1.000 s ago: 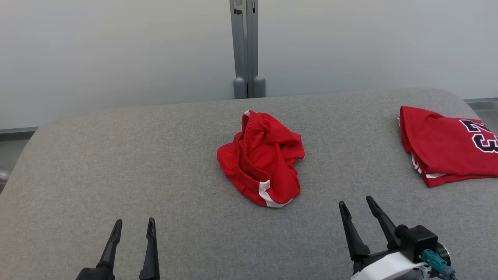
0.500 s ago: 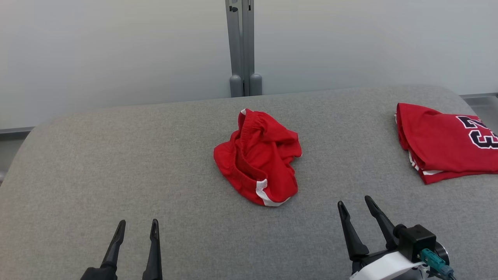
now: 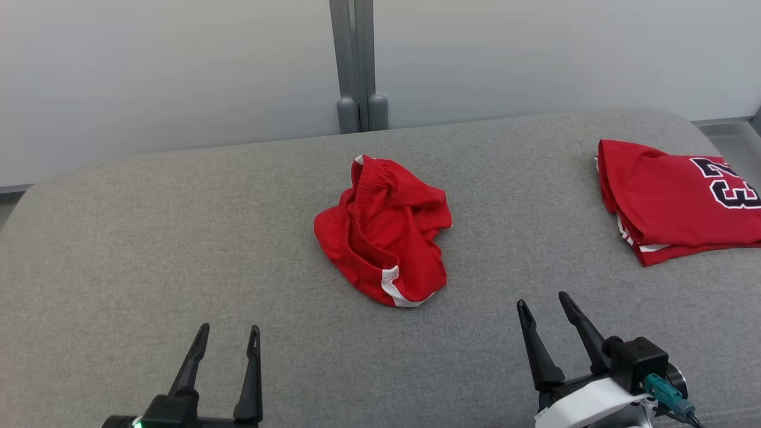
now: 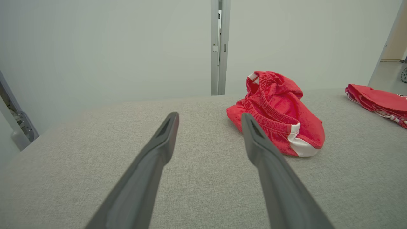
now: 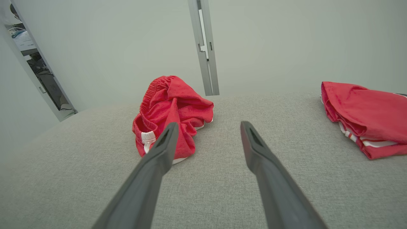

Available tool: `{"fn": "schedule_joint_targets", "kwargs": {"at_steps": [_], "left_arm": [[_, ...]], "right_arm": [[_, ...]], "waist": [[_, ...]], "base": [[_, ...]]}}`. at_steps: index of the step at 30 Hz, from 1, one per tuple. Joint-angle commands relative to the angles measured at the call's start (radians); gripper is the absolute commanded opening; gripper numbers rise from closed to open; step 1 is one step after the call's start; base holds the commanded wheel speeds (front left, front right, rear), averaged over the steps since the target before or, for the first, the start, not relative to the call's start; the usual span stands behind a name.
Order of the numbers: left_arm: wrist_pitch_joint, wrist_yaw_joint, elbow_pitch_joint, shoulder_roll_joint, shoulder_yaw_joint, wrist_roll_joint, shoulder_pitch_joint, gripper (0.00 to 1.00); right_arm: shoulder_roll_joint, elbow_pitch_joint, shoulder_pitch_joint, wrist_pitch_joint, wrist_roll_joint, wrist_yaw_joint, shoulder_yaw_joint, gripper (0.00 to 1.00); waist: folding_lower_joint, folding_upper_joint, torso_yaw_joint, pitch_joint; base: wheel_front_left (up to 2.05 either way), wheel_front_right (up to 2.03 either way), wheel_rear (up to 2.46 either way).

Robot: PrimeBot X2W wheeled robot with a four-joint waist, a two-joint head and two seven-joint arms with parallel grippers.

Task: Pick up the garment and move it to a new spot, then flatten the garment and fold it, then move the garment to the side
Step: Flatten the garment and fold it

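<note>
Left gripper (image 3: pixel 229 327) and right gripper (image 3: pixel 543 299) spread, empty; crumpled garment (image 3: pixel 383 229) at 12 o'clock. Likely risk: pinching one loose layer — bundle could slip on lifting.

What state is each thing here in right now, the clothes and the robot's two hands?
Red shorts: crumpled in a heap, not held.
Red jersey: folded, lying to the right of the shorts.
Left hand: open, empty.
Right hand: open, empty, short of the shorts.
</note>
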Motion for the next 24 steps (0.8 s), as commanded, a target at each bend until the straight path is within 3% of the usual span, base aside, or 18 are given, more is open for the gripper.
{"fn": "schedule_joint_targets", "kwargs": {"at_steps": [1,8,13,20,24], "left_arm": [[0.0,-0.008,0.007,0.004,-0.012,0.028,-0.03,1.0],[0.0,-0.028,0.122,0.067,-0.111,0.111,-0.172,1.0],[0.047,-0.037,0.223,0.125,-0.257,0.157,-0.364,1.0],[0.253,-0.037,0.282,0.222,-0.585,0.061,-0.618,1.0],[0.351,-0.036,0.272,0.278,-0.706,-0.007,-0.725,1.0]], "right_arm": [[0.0,-0.003,-0.009,0.0,-0.002,-0.002,-0.002,1.0],[-0.001,-0.01,-0.043,0.0,-0.008,-0.002,-0.007,1.0],[-0.001,-0.021,-0.093,0.0,-0.012,-0.002,-0.002,1.0],[0.0,-0.021,-0.15,0.0,-0.012,-0.002,0.008,1.0],[-0.001,-0.021,-0.169,0.0,-0.008,-0.002,0.011,1.0]], "waist": [[0.0001,-0.0001,-0.013,0.022],[0.0001,-0.0001,-0.036,0.097],[0.0001,-0.0001,-0.051,0.18],[0.0001,-0.0001,-0.086,0.264],[0.0001,-0.0001,-0.11,0.292]], "base": [[0.0,0.0,0.0],[0.0,0.0,0.0],[0.0,0.0,0.0],[0.0,0.0,0.0],[0.0,0.0,0.0]]}}
